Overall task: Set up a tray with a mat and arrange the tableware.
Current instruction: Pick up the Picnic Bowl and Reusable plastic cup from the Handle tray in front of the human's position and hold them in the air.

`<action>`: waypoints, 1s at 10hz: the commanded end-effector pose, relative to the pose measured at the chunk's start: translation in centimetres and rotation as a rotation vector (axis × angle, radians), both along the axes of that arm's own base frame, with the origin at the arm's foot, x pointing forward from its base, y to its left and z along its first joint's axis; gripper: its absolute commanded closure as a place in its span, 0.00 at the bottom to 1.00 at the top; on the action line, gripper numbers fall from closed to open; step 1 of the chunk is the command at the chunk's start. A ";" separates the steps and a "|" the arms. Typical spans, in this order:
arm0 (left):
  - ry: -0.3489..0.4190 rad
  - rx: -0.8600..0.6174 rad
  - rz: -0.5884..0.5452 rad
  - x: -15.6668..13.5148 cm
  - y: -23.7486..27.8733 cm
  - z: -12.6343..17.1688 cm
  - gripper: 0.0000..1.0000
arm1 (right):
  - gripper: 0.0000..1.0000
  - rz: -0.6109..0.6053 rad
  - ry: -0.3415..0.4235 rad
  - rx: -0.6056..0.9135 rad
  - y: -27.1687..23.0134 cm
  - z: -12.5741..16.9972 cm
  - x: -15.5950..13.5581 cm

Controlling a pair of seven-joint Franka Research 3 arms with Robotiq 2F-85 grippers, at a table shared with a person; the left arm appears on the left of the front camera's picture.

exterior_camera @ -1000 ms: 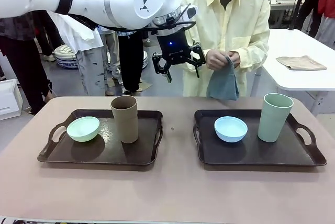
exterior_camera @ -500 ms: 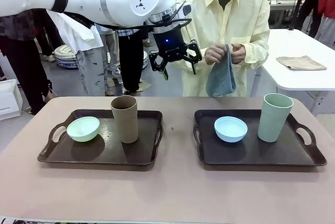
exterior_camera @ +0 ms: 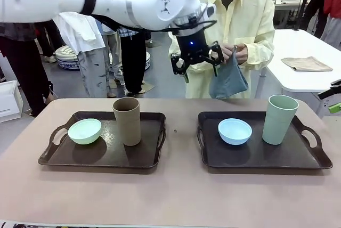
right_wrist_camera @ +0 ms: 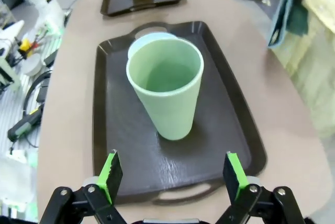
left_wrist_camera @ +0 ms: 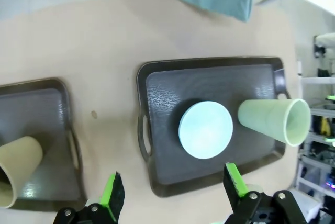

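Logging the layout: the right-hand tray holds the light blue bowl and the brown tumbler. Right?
No. In the front view the right-hand tray holds the light blue bowl and the pale green tumbler; the brown tumbler stands on the left tray.

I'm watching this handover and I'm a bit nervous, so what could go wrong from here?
1. The left gripper, open, is close to the person's hands holding the blue-grey cloth; closing there might pinch a finger.
2. The cloth hangs limp, so a grip near its edge could slip.
3. The right gripper, open, is aimed at the tall pale green tumbler on the right tray; a glancing approach could tip it toward the light blue bowl.
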State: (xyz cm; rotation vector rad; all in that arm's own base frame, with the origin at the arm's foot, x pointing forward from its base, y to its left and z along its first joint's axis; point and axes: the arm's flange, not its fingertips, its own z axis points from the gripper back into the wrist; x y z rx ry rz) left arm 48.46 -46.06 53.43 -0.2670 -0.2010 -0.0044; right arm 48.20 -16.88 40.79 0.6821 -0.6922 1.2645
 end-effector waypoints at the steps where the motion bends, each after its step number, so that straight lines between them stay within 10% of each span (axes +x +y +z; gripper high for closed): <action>1: 0.014 0.064 0.020 1.4 -2.1 -1.3 0.00 | 0.00 0.092 -0.025 -0.005 1.0 0.1 0.6; 10: 0.070 0.104 -0.010 1.7 -4.8 -5.2 0.00 | 0.00 0.194 -0.064 0.080 3.5 -1.8 2.3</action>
